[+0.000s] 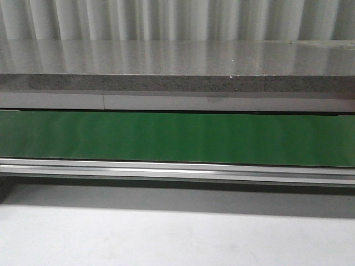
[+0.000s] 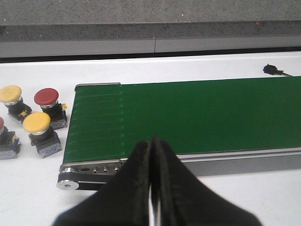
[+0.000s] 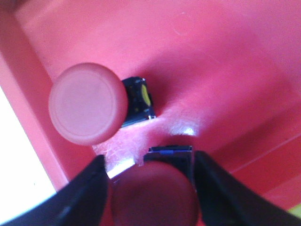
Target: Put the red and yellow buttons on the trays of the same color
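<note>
In the right wrist view my right gripper [image 3: 149,157] is open around a red button [image 3: 155,195], its fingers on either side of the cap, low over the floor of the red tray [image 3: 225,70]. A second red button [image 3: 88,103] stands upright on the tray floor just beyond it. In the left wrist view my left gripper [image 2: 151,141] is shut and empty above the near rail of the green conveyor belt [image 2: 188,117]. Two yellow buttons [image 2: 10,94] [image 2: 36,122] and a red button [image 2: 46,96] stand on the white table beside the belt's end. Only a corner of the yellow tray is in view.
Another red-capped button [image 2: 2,136] is cut off by the edge of the left wrist view. A small black connector [image 2: 270,69] lies on the table beyond the belt. The front view shows only the belt [image 1: 177,136], its metal rail [image 1: 177,169], the white table, a grey stone ledge [image 1: 177,66] and a corrugated wall.
</note>
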You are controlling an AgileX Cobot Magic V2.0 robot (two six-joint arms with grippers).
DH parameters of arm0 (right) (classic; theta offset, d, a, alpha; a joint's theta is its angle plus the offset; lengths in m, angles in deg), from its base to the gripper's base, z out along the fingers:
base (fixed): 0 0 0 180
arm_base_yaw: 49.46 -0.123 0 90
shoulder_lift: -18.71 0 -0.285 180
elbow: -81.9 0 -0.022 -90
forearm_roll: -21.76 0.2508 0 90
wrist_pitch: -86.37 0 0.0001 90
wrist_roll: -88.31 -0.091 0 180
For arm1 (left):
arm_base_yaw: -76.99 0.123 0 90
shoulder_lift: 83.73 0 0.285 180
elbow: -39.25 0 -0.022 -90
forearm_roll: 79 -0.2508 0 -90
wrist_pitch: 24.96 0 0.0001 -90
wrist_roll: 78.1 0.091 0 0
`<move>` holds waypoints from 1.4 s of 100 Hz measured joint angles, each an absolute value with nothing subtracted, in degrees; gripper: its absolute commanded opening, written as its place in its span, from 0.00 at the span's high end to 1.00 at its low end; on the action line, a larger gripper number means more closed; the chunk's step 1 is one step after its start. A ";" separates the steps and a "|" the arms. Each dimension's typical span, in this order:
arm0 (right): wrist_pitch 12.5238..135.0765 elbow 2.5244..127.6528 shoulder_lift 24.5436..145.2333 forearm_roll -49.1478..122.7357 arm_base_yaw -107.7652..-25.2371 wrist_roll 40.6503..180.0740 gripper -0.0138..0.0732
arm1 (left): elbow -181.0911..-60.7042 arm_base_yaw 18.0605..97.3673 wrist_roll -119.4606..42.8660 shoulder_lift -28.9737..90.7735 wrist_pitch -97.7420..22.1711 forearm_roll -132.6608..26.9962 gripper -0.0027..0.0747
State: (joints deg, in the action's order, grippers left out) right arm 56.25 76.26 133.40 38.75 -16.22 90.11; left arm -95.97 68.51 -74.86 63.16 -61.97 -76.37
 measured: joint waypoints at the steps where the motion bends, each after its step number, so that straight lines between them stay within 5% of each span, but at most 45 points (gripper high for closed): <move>1: 56.25 76.26 133.40 38.75 -16.22 90.11 0.19 | -95.97 68.51 -74.86 63.16 -61.97 -76.37 0.99; 43: 54.58 73.96 124.60 38.75 -16.32 90.21 0.23 | -95.97 68.51 -74.86 63.16 -61.97 -76.37 0.99; 53: 53.58 71.48 119.71 38.63 -17.18 90.60 0.42 | -95.97 68.51 -74.86 63.16 -61.97 -76.37 0.99; 71: 49.80 67.33 111.32 38.50 -21.62 92.41 0.93 | -95.97 68.51 -74.86 63.16 -61.97 -76.37 0.99; 140: 46.37 49.73 80.41 38.21 -45.14 101.28 0.92 | -95.97 68.51 -74.86 63.16 -61.97 -76.37 0.99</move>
State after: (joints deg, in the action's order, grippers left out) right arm 46.37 49.73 80.41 38.21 -45.14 101.28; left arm -95.97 68.51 -74.86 63.16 -61.97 -76.37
